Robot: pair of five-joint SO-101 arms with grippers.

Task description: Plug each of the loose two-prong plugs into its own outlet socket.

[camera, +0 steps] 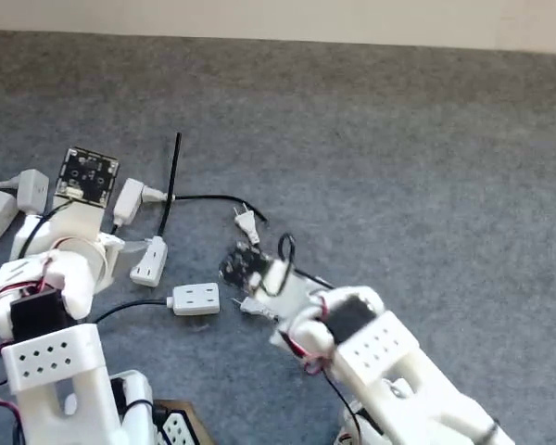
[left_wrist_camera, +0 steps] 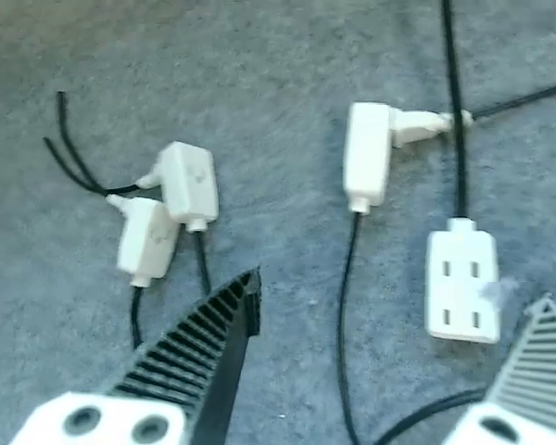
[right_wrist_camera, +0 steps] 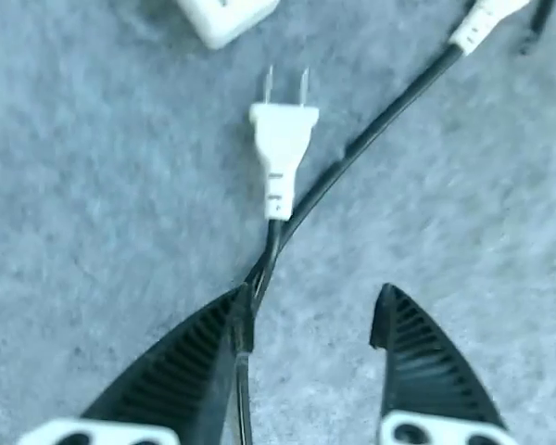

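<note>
Grey carpet (camera: 398, 167) covers the table. From above, a white socket (camera: 196, 298) lies between the two arms, and a small plug (camera: 245, 221) lies loose beyond it.

At the left wrist, the left gripper (left_wrist_camera: 398, 292) stands apart above the carpet, with a double socket (left_wrist_camera: 461, 283) just beside one finger.

At the right wrist, the right gripper (right_wrist_camera: 313, 297) gapes too. A two-prong plug (right_wrist_camera: 282, 139) lies flat just ahead of it, prongs pointing away, and its black cord (right_wrist_camera: 264, 260) runs back beside one finger.

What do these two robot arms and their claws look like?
The left arm and right arm are chunky white shells with rows of small round holes, black motor blocks and thin red and black wires. The left gripper and right gripper have ribbed, wedge-shaped fingers tapering to points.
</note>
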